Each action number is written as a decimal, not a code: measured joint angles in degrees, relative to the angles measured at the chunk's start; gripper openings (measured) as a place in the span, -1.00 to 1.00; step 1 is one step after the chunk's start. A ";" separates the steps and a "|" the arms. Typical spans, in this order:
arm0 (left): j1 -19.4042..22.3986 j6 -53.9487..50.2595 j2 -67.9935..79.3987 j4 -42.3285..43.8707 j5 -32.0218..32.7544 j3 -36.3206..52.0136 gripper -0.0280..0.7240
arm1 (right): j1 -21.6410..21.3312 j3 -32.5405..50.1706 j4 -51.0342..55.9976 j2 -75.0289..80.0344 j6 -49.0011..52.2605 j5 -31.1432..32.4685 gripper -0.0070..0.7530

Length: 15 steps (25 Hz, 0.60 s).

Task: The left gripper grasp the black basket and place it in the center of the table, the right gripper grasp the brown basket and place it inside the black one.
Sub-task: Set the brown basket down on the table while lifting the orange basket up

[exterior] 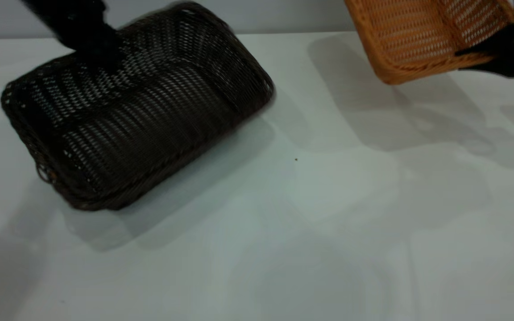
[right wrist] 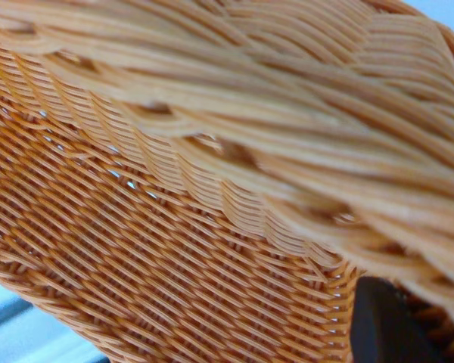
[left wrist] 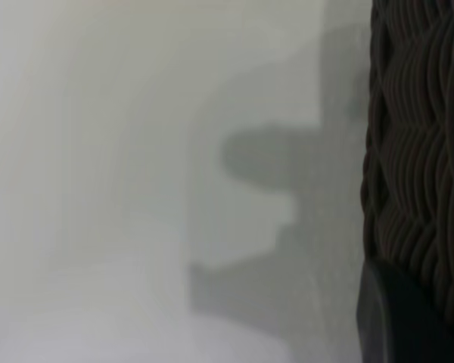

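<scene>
Both jaws clenched: left gripper (exterior: 98,55) on black basket (exterior: 150,116) rim, right gripper (exterior: 484,55) holding brown basket (exterior: 417,35) aloft.

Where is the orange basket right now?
In the exterior view, the brown basket is at the top right, tilted and lifted off the table, held at its rim by the right gripper, apart from the black basket.
</scene>
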 joint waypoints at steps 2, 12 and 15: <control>-2.76 4.59 0.00 0.00 0.06 -0.17 -0.71 | -0.62 -2.19 -4.25 0.00 2.05 1.84 -0.77; -15.43 17.66 2.59 0.11 -6.21 -0.41 -0.71 | -1.63 -10.39 -12.96 0.00 8.09 5.07 -0.77; -18.53 20.35 3.09 0.11 -7.59 -0.46 -0.71 | -1.74 -11.77 -14.83 0.00 9.64 6.28 -0.77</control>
